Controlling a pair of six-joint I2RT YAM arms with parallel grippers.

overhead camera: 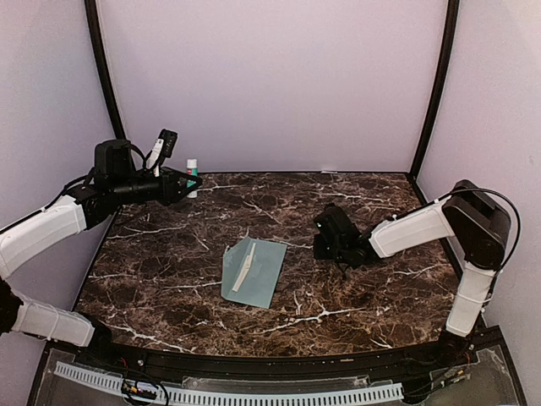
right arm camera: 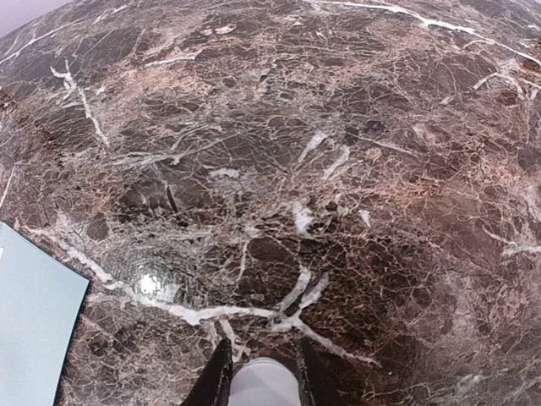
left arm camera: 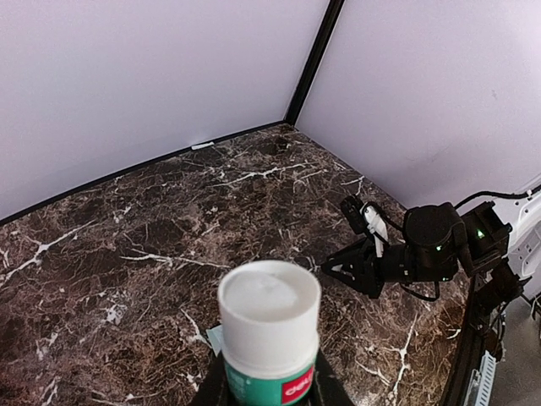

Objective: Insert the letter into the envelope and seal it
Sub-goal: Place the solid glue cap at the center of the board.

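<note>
The teal envelope (overhead camera: 256, 272) lies flat mid-table, and one corner of it shows at the left edge of the right wrist view (right arm camera: 32, 317). A narrow cream strip, the letter (overhead camera: 243, 269), runs along it; the rest of the sheet is hidden. My left gripper (overhead camera: 188, 181) hovers at the back left, shut on a glue stick (left arm camera: 270, 334) with a white top and a green body. My right gripper (overhead camera: 325, 234) hangs low over the marble to the right of the envelope, with a small white round cap (right arm camera: 264, 385) between its fingers.
The dark marble table (overhead camera: 355, 296) is walled by lilac panels with black corner posts (overhead camera: 435, 85). A black rail and a white cable chain (overhead camera: 254, 393) run along the near edge. The right arm (left arm camera: 431, 249) shows in the left wrist view.
</note>
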